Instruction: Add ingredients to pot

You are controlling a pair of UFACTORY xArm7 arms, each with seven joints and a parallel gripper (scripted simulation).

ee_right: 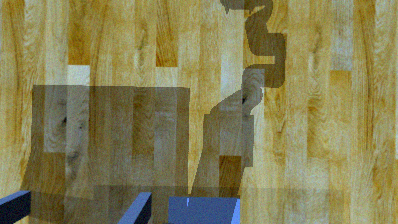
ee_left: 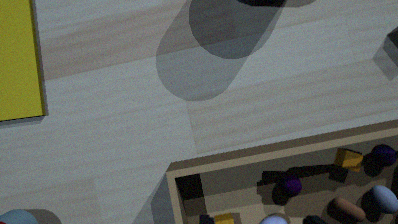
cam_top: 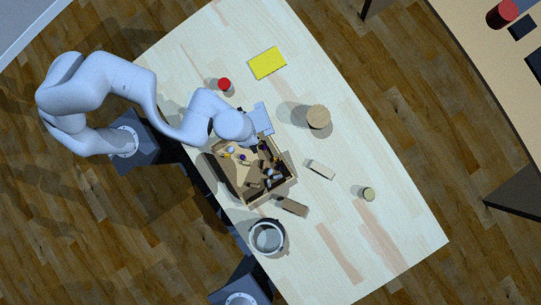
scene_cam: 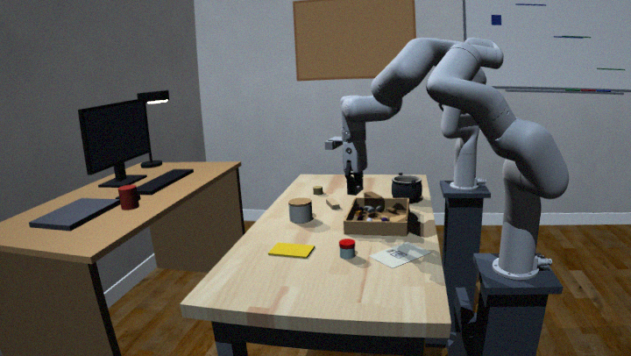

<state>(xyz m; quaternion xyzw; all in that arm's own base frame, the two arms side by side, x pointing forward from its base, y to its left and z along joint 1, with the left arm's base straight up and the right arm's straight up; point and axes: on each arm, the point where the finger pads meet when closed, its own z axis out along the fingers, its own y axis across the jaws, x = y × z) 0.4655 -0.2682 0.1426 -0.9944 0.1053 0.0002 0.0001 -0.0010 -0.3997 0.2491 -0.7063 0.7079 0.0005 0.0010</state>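
Note:
The wooden crate [cam_top: 270, 191] [scene_cam: 375, 228] [ee_left: 285, 152] holds purple balls [cam_top: 243, 156] [ee_left: 290, 185], orange blocks [cam_top: 227, 155] [ee_left: 348, 159], pale blue eggs [cam_top: 269, 171] [ee_left: 384, 198], a brown piece [cam_top: 264, 164] [ee_left: 346, 209] and tan cylinders [cam_top: 254, 185]. The dark pot [cam_top: 250, 239] [scene_cam: 406, 190] stands upright; no ingredient shows inside. The recipe card [scene_cam: 393, 260] lies on the table, its drawing too small to read. My left gripper [scene_cam: 354, 190] is above the crate, shut on an ingredient whose kind is hidden. My right gripper [ee_right: 82, 200] is open and empty over the floor.
A lidded canister [cam_top: 318, 116] [scene_cam: 300, 212], a red-lidded jar [cam_top: 224, 83] [scene_cam: 347, 248] and a yellow book [cam_top: 267, 62] [scene_cam: 291, 250] [ee_left: 17, 60] stand or lie around the crate. A brown block [cam_top: 294, 206] lies between crate and pot; a pale block [cam_top: 321, 169] and green cylinder [cam_top: 369, 194] are farther out.

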